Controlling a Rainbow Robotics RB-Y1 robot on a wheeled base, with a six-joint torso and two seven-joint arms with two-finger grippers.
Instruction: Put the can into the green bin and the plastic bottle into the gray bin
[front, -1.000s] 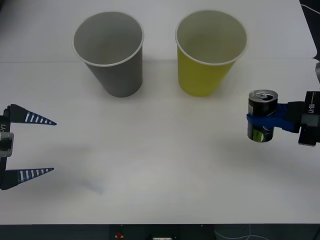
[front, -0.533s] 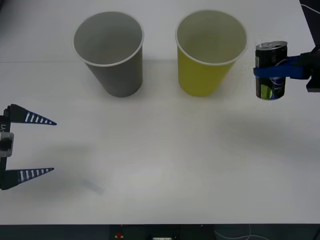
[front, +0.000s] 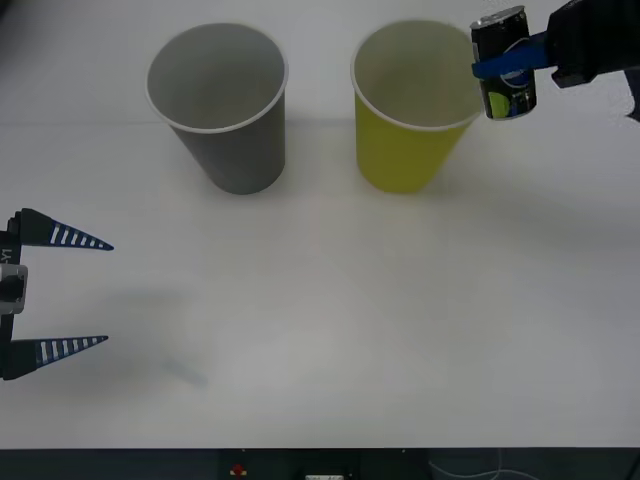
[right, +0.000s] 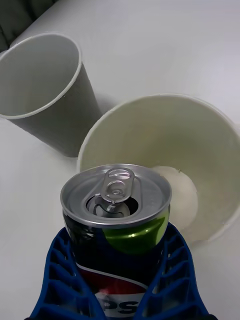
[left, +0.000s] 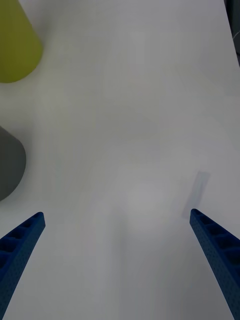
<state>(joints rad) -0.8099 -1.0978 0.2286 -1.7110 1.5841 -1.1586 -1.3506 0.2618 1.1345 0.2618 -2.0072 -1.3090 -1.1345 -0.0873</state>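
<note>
Two large paper cups stand upright and side by side on the smooth white bench (front: 320, 330), both tapered, with white rolled rims and pale insides: the gray bin (front: 220, 105) on the robot's left and the green bin (front: 420, 105), yellow-green outside, on its right. One small aluminium can (front: 503, 65) is held off the bench by the right tool (front: 510, 58), whose ribbed blue fingers (right: 172, 272) are closed round its dark body; in the front view it hangs slightly tilted, just beside the green bin's right rim and level with it. From the right wrist view the can's brushed silver top has its pull tab (right: 116, 183) raised over an opened mouth, a yellow-green patch curves below the rim, and the letters "PS" read dark on a red and white band. One left tool (front: 60, 290) waits near the bench's left edge, its two pointed blue fingers spread wide, holding nothing.
</note>
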